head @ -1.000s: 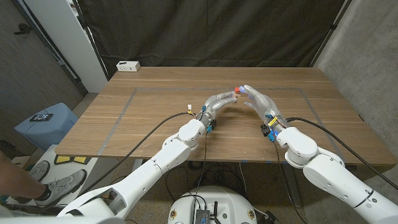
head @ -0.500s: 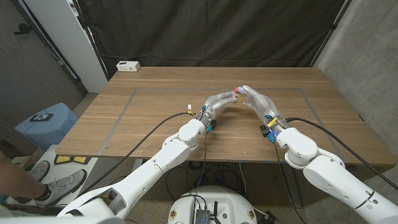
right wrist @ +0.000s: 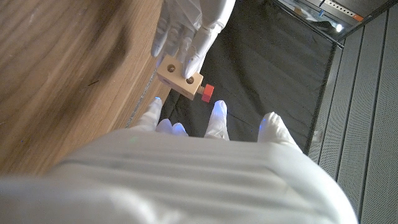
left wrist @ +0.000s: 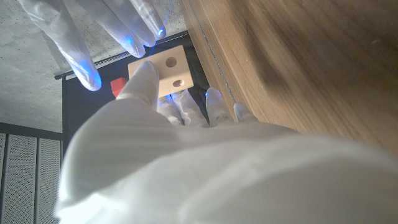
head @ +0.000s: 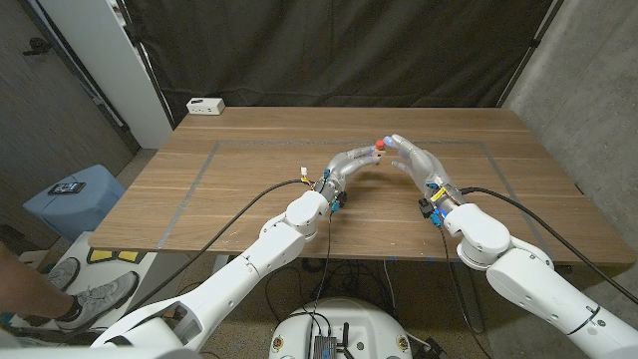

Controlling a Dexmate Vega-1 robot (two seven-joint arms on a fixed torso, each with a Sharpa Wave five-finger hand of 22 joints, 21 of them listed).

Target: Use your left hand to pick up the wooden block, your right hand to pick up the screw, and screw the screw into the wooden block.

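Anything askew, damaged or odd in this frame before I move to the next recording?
Nothing stands out. The left hand holds the small pale wooden block with round holes above the wooden table. The red-headed screw sits at the block's side. The right hand is close by. No damage is visible.

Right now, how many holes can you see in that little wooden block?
2. Both are on one face of the wooden block held by the left hand: one nearer the table, one nearer the red screw. Other faces are hidden and may have more.
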